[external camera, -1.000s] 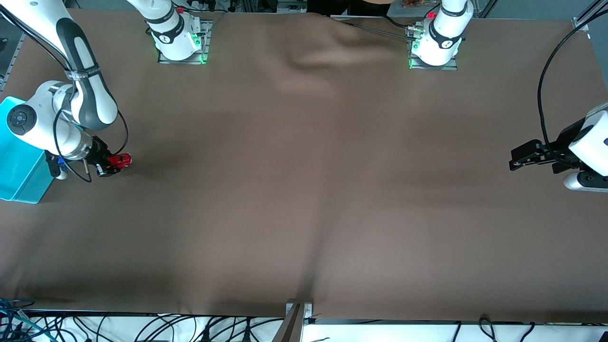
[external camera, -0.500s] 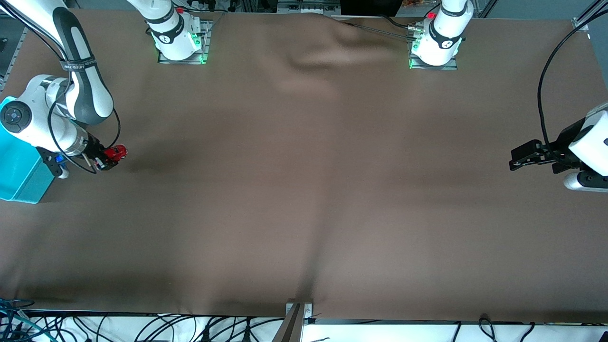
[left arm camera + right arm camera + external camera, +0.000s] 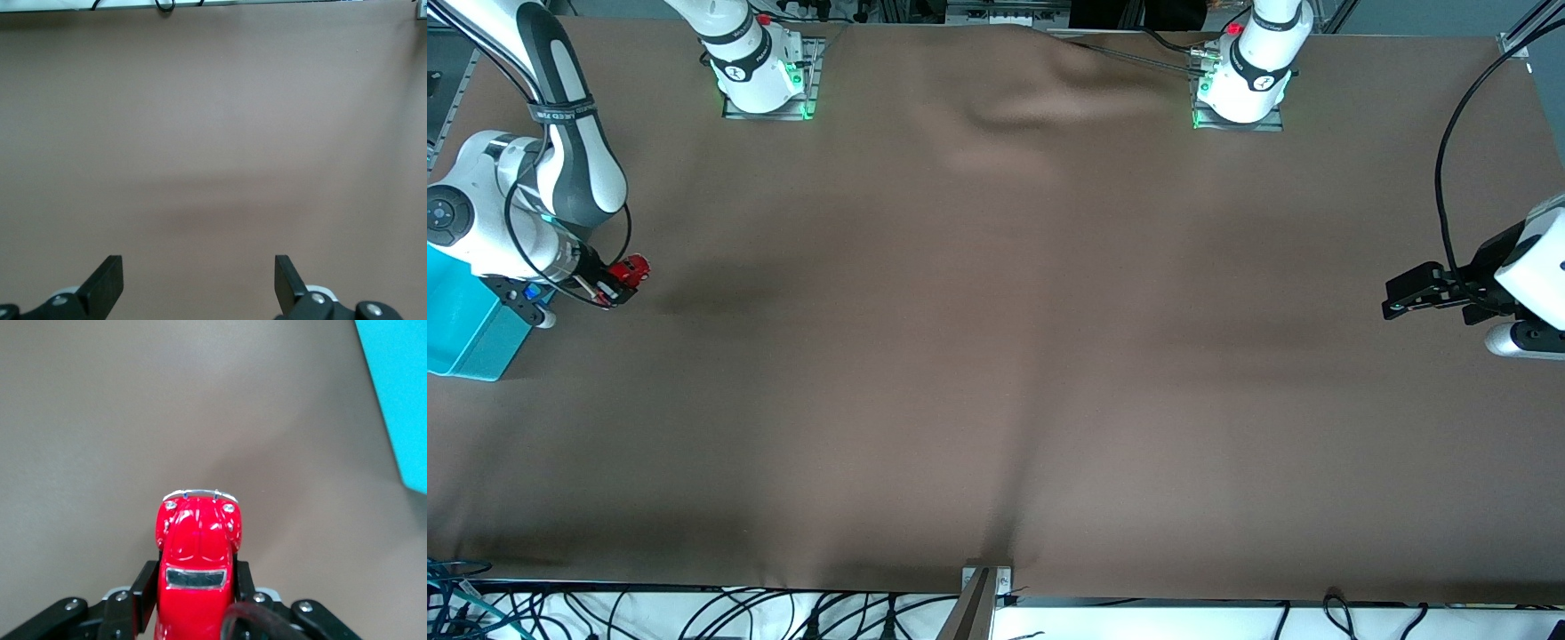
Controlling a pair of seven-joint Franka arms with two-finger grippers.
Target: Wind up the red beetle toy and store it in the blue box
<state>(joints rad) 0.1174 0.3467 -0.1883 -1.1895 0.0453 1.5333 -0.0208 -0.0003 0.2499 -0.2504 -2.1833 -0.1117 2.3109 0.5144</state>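
Your right tool (image 3: 618,286) pinches the red beetle toy (image 3: 631,268) above the bench (image 3: 996,356), just beside the blue box (image 3: 463,333); storing it remains. Your left tool (image 3: 1405,293) waits, spread.

**Hidden / cut off**

Blue box (image 3: 463,333): cut by front view edge, upper part covered by right arm; inside not visible. Right wrist view shows only one corner of it (image 3: 400,393).

Red beetle toy (image 3: 197,570): rear end runs off right wrist view's edge, sides covered by right gripper (image 3: 193,590) fingers; wheels not visible. In front view toy (image 3: 631,267) too small for detail.

Left gripper (image 3: 199,283): only fingertips in left wrist view, rest cut off. Left arm (image 3: 1525,280) cut by front view edge.
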